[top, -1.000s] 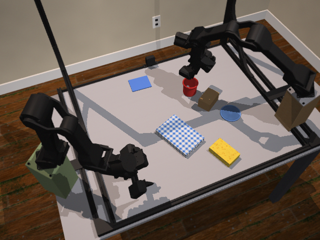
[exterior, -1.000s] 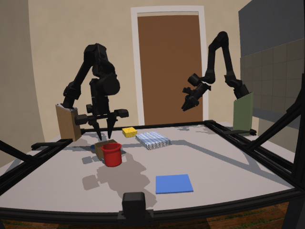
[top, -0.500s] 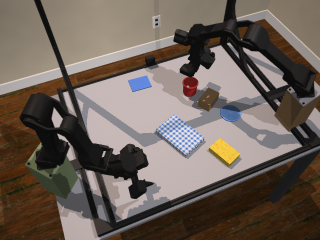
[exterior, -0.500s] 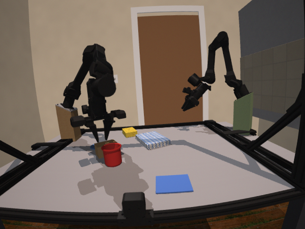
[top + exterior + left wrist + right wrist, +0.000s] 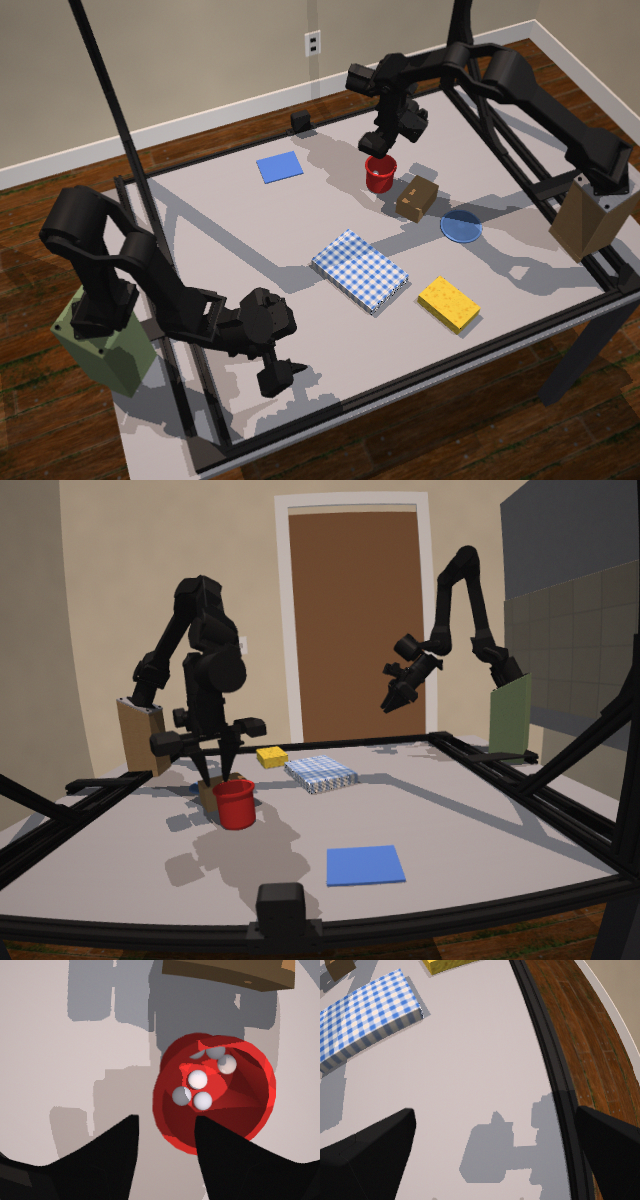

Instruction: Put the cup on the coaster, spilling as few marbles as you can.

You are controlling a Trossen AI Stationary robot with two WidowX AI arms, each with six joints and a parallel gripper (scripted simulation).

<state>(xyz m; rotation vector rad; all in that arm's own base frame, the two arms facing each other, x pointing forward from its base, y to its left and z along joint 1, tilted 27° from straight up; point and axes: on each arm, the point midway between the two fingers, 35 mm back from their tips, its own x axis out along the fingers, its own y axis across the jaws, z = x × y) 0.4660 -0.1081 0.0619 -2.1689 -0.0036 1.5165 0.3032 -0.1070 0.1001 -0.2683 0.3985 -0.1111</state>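
The red cup [image 5: 380, 174] stands upright on the table with several white marbles [image 5: 199, 1083] inside; it also shows in the exterior view [image 5: 235, 802] and the left wrist view [image 5: 215, 1095]. The coaster, a flat blue square [image 5: 279, 166] [image 5: 365, 865], lies apart from it toward the table's far side. My left gripper [image 5: 379, 149] [image 5: 214, 774] hangs point-down just above the cup's rim, fingers partly apart and holding nothing [image 5: 167, 1140]. My right gripper [image 5: 281, 374] [image 5: 391, 702] is open and empty, raised over the opposite corner.
A brown box [image 5: 416, 197] sits right beside the cup. A blue round disc [image 5: 461, 225], a blue checked block [image 5: 359, 269] and a yellow sponge [image 5: 448, 303] lie further along. A black frame rims the table.
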